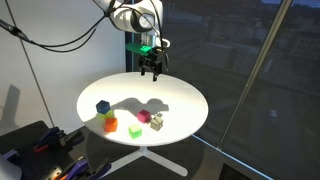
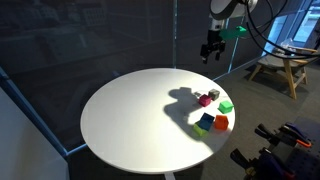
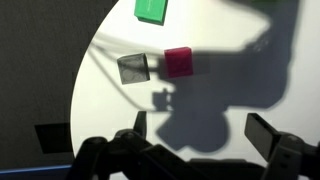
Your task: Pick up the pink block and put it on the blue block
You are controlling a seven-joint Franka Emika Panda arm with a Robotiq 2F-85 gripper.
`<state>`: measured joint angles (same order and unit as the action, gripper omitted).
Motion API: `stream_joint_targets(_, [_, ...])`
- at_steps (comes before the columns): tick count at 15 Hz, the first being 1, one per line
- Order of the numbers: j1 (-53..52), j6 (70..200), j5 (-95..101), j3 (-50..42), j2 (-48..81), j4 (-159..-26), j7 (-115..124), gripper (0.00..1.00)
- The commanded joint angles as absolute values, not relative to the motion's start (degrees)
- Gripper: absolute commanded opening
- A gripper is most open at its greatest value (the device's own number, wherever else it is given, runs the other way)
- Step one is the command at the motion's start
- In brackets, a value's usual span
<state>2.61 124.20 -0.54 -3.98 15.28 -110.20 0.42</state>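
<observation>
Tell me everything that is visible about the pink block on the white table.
The pink block is a small magenta cube with plain matte faces; its material cannot be told. It sits flat on the round white table, inside the arm's shadow. A grey-beige block stands close beside it, with a narrow gap in the wrist view; a green block lies a little further off. Only the table touches it; the open gripper hangs above, well clear.
</observation>
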Motion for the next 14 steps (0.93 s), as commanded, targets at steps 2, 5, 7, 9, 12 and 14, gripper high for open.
stream_joint_targets(2, [2.6,128.1,-0.2,-3.6,15.6,-112.8,1.5,1.0])
stream_joint_targets(5, [3.0,129.3,-1.4,-3.4,16.5,-113.8,0.7,1.0])
stream_joint_targets(7, [3.1,129.8,-2.1,-3.3,17.4,-114.2,0.5,1.0])
stream_joint_targets(9, [3.5,129.9,-3.0,-3.2,18.5,-114.2,-0.1,1.0])
stream_joint_targets(12, [4.0,129.8,-4.2,-3.2,20.0,-114.2,-0.6,1.0])
stream_joint_targets(14, [4.2,130.4,-4.1,-3.3,20.9,-114.3,-0.5,1.0])
